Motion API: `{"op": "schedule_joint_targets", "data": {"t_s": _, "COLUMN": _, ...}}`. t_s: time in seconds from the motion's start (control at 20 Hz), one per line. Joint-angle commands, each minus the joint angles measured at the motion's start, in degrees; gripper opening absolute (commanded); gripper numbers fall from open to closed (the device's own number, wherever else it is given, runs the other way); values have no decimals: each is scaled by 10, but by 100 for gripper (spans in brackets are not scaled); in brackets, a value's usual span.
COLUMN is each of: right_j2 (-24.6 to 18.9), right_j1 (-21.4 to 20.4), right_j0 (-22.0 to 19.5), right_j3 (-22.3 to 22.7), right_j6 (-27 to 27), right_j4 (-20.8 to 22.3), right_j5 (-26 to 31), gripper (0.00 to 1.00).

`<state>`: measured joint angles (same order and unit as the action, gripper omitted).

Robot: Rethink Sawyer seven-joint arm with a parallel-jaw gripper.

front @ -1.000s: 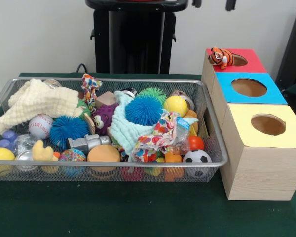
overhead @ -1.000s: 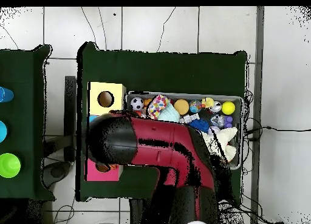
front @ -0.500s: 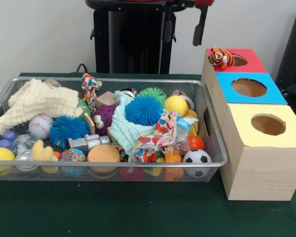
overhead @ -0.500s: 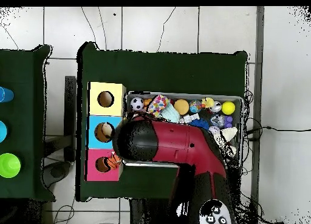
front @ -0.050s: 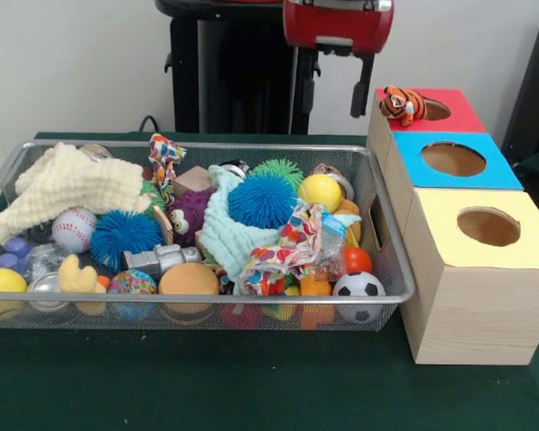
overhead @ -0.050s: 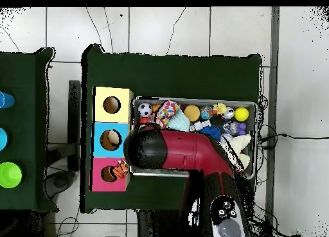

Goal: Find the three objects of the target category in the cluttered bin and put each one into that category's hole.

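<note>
Gripper [front @ -0.050s: 332,85] seemingly open, empty, above bin [front @ -0.050s: 391,269]

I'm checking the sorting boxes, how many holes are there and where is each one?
3. One in the red box farthest back, with a tiger toy at its edge; one in the blue box in the middle; one in the yellow box nearest the camera.

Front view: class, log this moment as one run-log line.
claw: open, empty, above wire-mesh bin's far edge | orange striped tiger plush: resting at red-topped box's hole | bin: cluttered
</note>
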<state>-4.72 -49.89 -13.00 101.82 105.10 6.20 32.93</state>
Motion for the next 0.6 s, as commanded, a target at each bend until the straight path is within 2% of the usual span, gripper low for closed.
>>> {"op": "schedule_joint_targets", "data": {"t_s": 0.05, "right_j2": -73, "right_j1": 50, "right_j0": -6, "right_j3": 34, "right_j6": -30, "right_j4": 37, "right_j5": -28, "gripper": 100}}
{"op": "schedule_joint_targets", "data": {"t_s": 0.25, "right_j2": -94, "right_j1": 61, "right_j0": -15, "right_j3": 40, "right_j6": -28, "right_j4": 27, "right_j5": -35, "gripper": 100}}
{"op": "schedule_joint_targets", "data": {"t_s": 0.6, "right_j2": -98, "right_j1": 72, "right_j0": 0, "right_j3": 39, "right_j6": -4, "right_j4": 32, "right_j5": -45, "gripper": 100}}
